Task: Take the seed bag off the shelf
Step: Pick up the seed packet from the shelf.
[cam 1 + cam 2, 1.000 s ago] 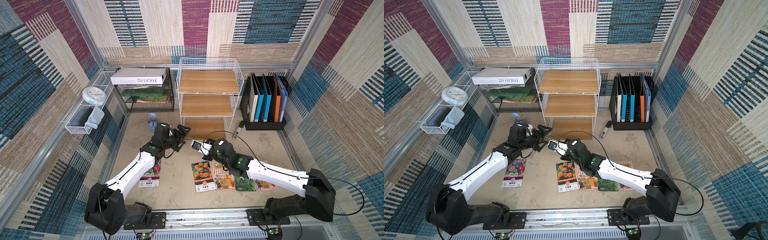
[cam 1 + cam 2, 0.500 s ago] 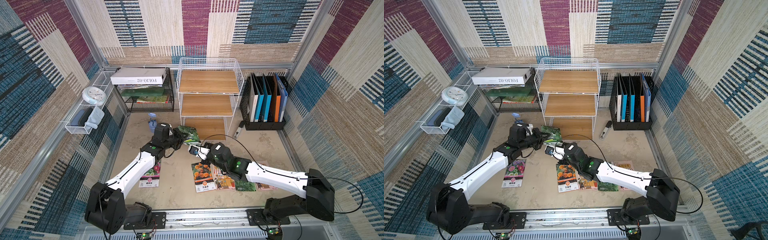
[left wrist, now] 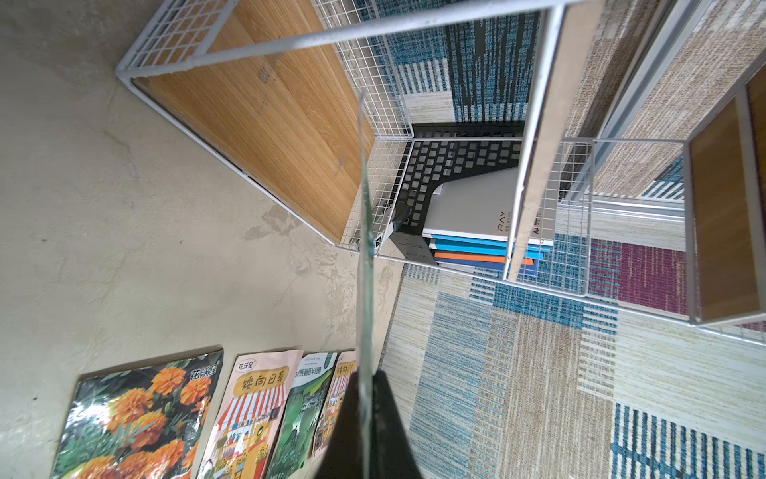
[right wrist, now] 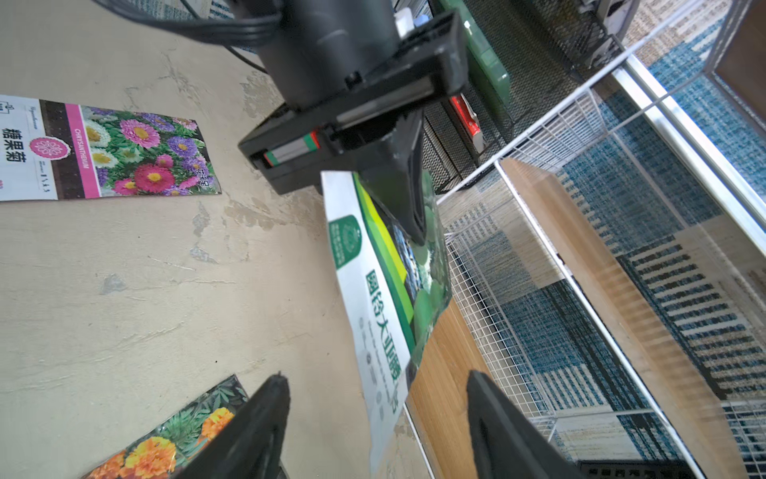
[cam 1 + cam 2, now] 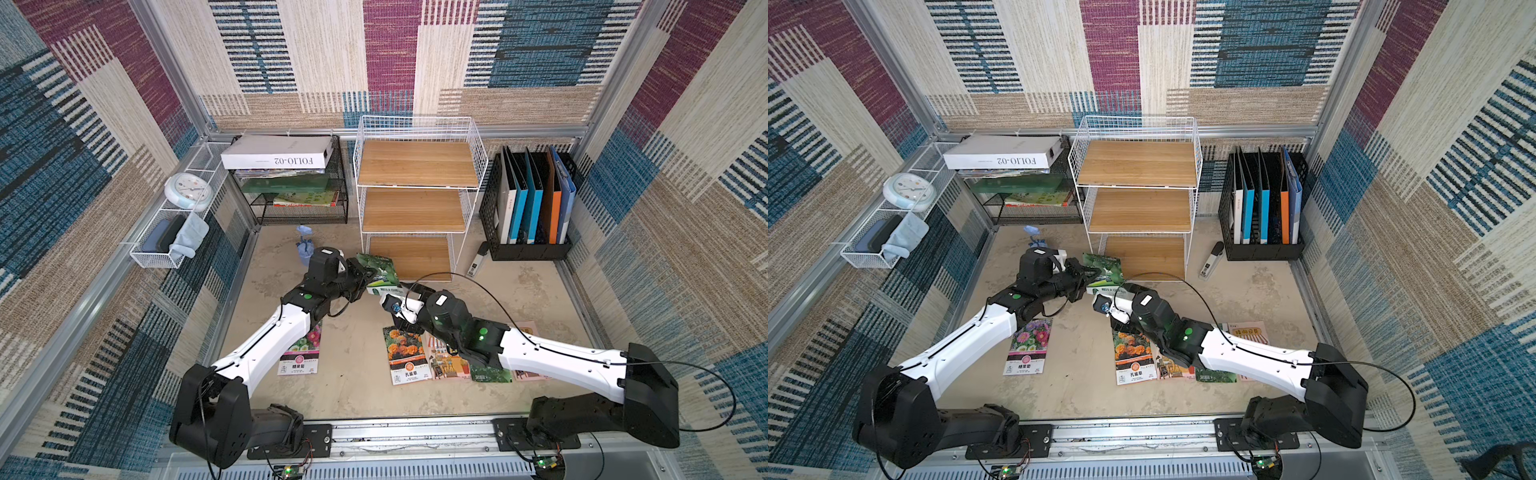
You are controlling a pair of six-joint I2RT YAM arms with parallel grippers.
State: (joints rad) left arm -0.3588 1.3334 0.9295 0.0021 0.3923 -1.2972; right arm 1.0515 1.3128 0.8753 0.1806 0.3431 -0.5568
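Seed bag [image 5: 380, 271], green with a white printed strip, hung just in front of the shelf [image 5: 417, 165], by the left front corner of its lowest tier and lifted off the worktop [image 5: 353, 386]. All 3 wooden boards of the shelf lay bare in both top views.

The left claw [image 5: 366, 277] was clamped on the bag from the side away from the shelf. In the left wrist view the bag [image 3: 364, 249] showed edge-on (a thin green line), pinched flat where the 2 black fingers [image 3: 344, 419] met. The right wrist view showed the same grip from the other side, with the left claw [image 4: 414, 215] closed over the bag's green face [image 4: 385, 286].

The right claw [image 5: 402, 289] sat just in front of the shelf, close beside the bag's white end, with its jaws spread wide and nothing held. In its own wrist view the fingers [image 4: 265, 419] stood well apart on either side of the bag's near end, and neither appeared to touch it.

Further out from the shelf, other seed packets lay flat on the worktop: a marigold packet [image 5: 405, 353] with more packets overlapping in a row beside it, under the right arm, and a chrysanthemum packet [image 5: 301, 353] partly under the left arm. A black mesh rack [image 5: 301, 203] stood just left of the shelf, and a black file holder [image 5: 528, 249] with upright folders stood just right of it.
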